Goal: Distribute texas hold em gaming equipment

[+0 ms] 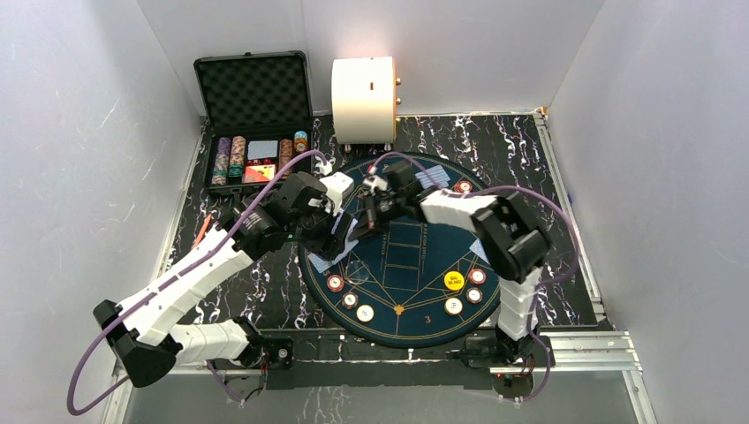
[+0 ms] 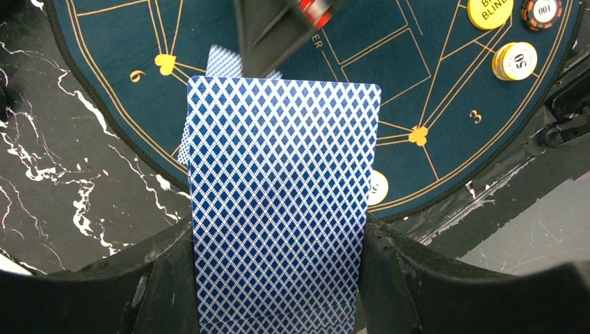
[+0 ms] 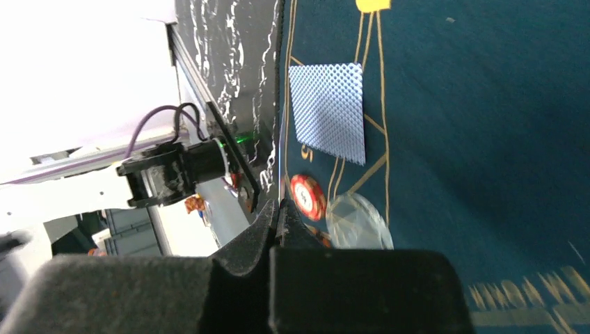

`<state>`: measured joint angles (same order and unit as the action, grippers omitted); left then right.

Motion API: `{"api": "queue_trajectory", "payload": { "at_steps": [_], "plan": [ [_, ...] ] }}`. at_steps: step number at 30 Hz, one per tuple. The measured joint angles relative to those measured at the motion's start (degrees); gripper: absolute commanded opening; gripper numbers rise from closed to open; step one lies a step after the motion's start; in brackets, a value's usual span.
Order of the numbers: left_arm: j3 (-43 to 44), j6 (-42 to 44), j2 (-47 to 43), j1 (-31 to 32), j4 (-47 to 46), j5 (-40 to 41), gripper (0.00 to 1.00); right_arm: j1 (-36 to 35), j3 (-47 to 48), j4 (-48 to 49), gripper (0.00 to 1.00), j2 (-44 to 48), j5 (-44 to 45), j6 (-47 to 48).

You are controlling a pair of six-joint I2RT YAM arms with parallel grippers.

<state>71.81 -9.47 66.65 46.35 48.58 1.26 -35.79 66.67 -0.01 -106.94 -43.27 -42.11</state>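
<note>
Left wrist view: left gripper (image 2: 278, 268) pinches the playing cards (image 2: 282, 174) by their long edges, over the felt mat (image 2: 445, 83) rim.
Right gripper (image 3: 278, 209): fingers pressed together, apparently empty.
Handling: light, slick, bendy; likely best slid off by the top edge.

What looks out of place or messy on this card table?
Nothing much: the stack of blue-backed cards clamped in the left gripper looks squared, and the corners showing at its upper left and left edge are of cards lying on the mat below. The chips on the round mat lie tidy.
</note>
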Motion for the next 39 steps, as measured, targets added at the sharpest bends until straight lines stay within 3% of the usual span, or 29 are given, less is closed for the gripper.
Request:
{"api": "queue_trajectory", "payload": {
  "at_steps": [4,9,20,25,31,39],
  "plan": [
    [0.02,-0.20,-0.87,0.00,1.16,0.31,0.00,-5.66,3.93,4.50,0.00,-8.55,1.09,-2.51],
    [0.02,-0.17,-0.87,0.00,1.64,0.28,0.00,-7.91,6.84,6.19,0.00,-12.33,3.98,-3.32],
    [0.02,-0.13,-0.87,0.00,1.60,0.20,0.00,-8.37,6.95,1.60,0.57,-11.10,8.70,-2.29],
    [0.02,-0.13,-0.76,0.00,1.55,-0.37,0.00,-2.51,3.13,-6.82,0.76,0.07,8.68,3.10],
    [0.00,0.44,0.31,0.00,0.76,-1.97,0.00,10.95,-1.49,-11.39,0.72,19.34,4.79,9.05],
    [0.00,1.88,2.45,0.00,-0.22,-3.76,0.00,8.33,-5.73,-1.44,0.67,21.62,-8.48,0.26]
  ]
}}
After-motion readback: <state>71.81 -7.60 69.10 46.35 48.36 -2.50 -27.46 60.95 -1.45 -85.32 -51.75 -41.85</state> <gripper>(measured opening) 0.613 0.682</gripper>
